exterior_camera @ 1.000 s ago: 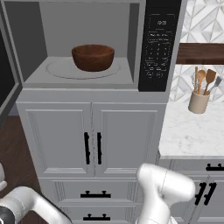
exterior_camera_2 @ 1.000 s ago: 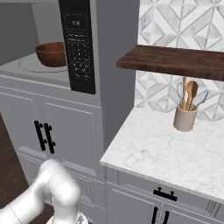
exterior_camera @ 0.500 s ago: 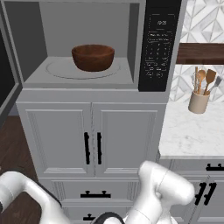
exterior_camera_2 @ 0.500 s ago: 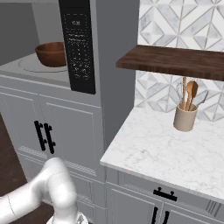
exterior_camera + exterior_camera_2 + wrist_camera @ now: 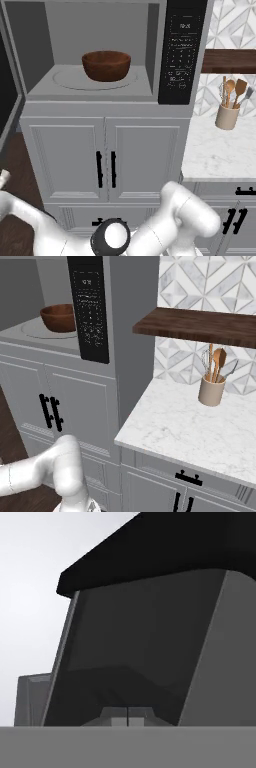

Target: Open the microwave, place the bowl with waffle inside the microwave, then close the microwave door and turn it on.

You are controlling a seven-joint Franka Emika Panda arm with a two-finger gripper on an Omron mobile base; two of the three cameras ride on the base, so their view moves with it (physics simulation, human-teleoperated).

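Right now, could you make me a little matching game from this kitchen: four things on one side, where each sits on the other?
Things:
1. bowl
2. keypad panel
3. utensil crock
4. wooden shelf

Places:
A. on the marble counter
B. on the wall above the crock
C. on the turntable inside the microwave
D. down the microwave's right side

Pairs: 1-C, 2-D, 3-A, 4-B

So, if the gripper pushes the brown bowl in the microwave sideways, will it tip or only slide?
The bowl looks wide and fairly low, with a rounded wall, so it would probably slide rather than tip. It sits on the round turntable, which looks smooth, so it may slip easily. It looks like wood, so likely stiff and not fragile.
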